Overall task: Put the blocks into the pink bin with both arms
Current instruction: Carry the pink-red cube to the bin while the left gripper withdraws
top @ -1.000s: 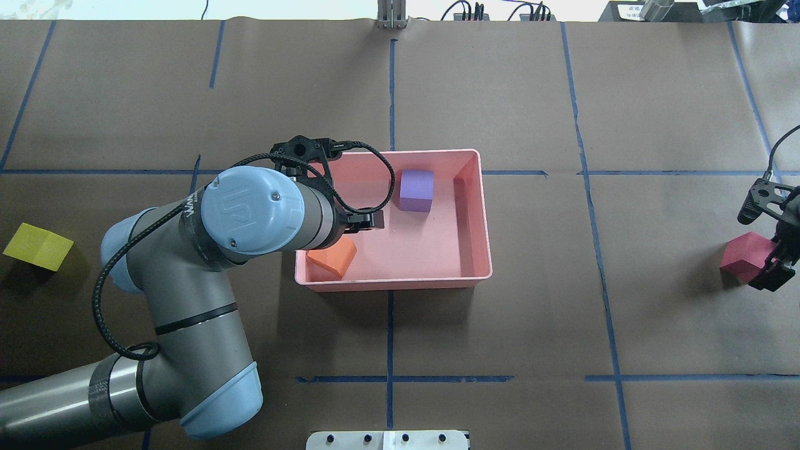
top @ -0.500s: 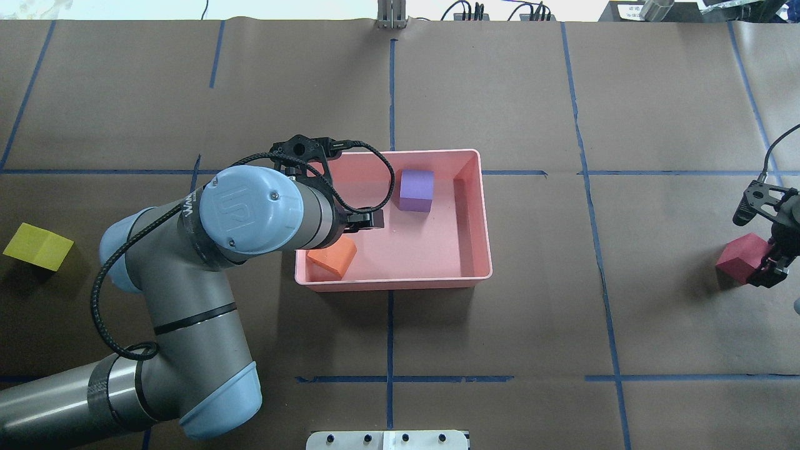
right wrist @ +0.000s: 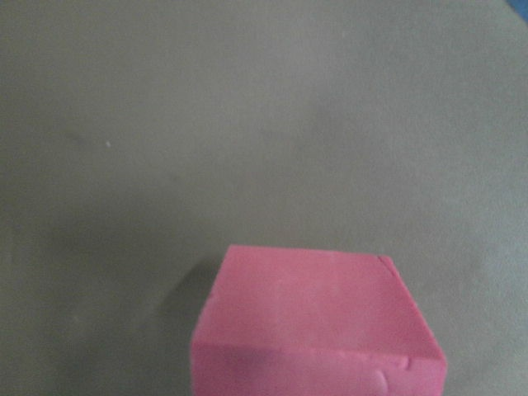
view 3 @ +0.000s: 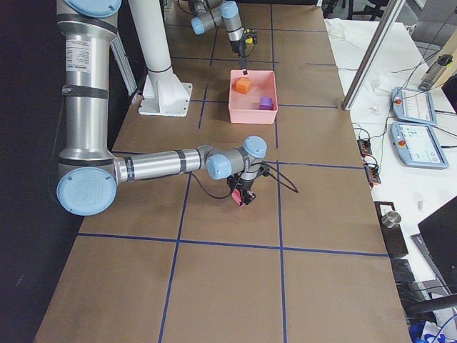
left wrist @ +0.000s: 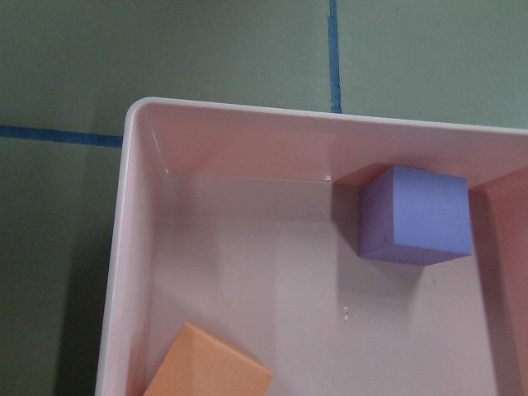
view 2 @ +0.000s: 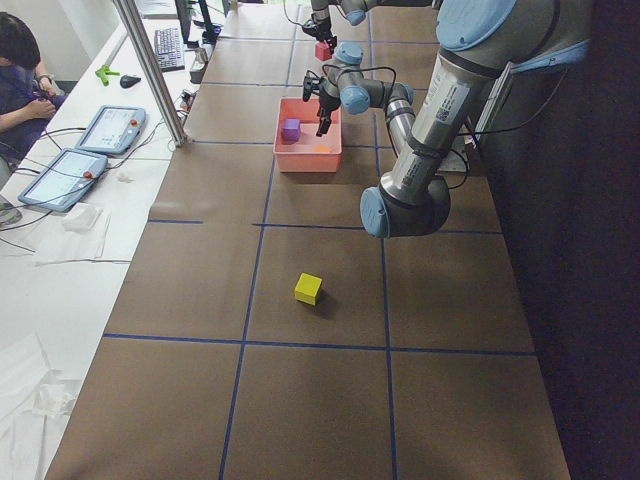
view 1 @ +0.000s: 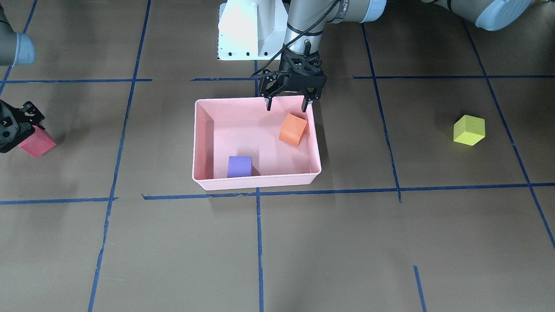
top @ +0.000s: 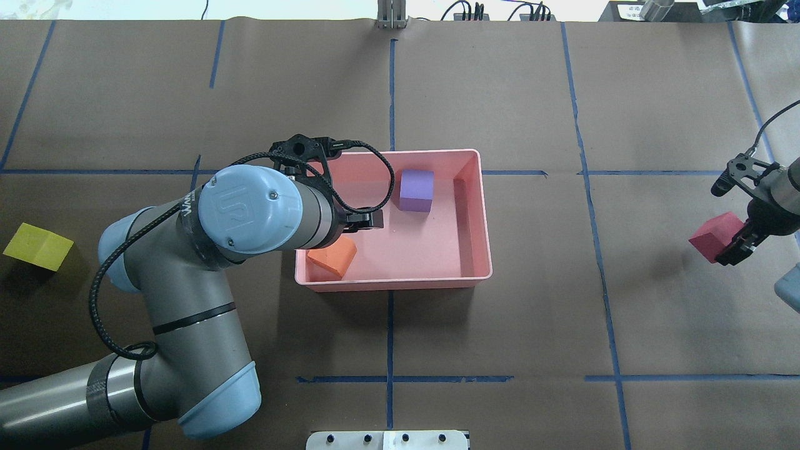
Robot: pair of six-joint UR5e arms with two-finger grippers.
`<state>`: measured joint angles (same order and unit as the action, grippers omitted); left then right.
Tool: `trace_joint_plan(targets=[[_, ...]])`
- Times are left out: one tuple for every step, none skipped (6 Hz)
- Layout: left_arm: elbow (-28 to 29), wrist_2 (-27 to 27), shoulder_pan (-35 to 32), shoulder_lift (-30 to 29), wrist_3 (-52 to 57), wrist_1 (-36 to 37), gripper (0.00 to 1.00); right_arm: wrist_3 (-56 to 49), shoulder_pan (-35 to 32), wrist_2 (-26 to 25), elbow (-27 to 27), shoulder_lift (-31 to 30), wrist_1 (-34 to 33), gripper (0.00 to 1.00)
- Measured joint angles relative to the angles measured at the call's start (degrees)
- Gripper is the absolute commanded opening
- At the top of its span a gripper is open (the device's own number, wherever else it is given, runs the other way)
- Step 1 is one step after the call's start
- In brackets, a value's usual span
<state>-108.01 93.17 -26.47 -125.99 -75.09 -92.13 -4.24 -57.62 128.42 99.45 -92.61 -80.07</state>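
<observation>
The pink bin (top: 394, 283) sits mid-table and holds the purple block (top: 417, 190) and the orange block (top: 334, 257). My left gripper (view 1: 287, 105) hangs open and empty over the bin's left side, just above the orange block (view 1: 293, 129). The left wrist view shows the purple block (left wrist: 417, 216) and the orange block (left wrist: 210, 367) in the bin. My right gripper (top: 737, 247) is shut on the red block (top: 712, 236) and holds it above the table, far right of the bin. The red block shows in the lower middle of the right wrist view (right wrist: 318, 330). The yellow-green block (top: 37, 246) lies on the table far left.
The white pedestal base (view 1: 247, 30) stands on the near side of the bin. Blue tape lines cross the brown table cover. An operator (view 2: 20, 60) and tablets (view 2: 105, 128) are at a side bench beyond the table's far edge.
My right gripper has lifted the red block off the table and carried it left, toward the bin. The left arm has not moved.
</observation>
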Motion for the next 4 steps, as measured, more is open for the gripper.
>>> trace_joint_plan(targets=[[-0.11,1.75,-1.07,0.05,4.58,2.34,1.0,7.28,0.03,1.74,2.29,1.08,-0.09,0.54],[-0.27,5.45,-3.56,0.12,11.25,5.88,1.0,14.88,0.29,3.21,4.8,2.33,-0.24,0.54],[-0.64,10.04,-6.9,1.09,18.29,8.26,1.0,23.23,1.27,3.9,7.07,4.22,-0.37,0.54],[-1.33,14.98,-11.05,3.52,26.03,9.36,1.0,32.7,3.32,4.1,8.62,7.16,-0.42,0.54]])
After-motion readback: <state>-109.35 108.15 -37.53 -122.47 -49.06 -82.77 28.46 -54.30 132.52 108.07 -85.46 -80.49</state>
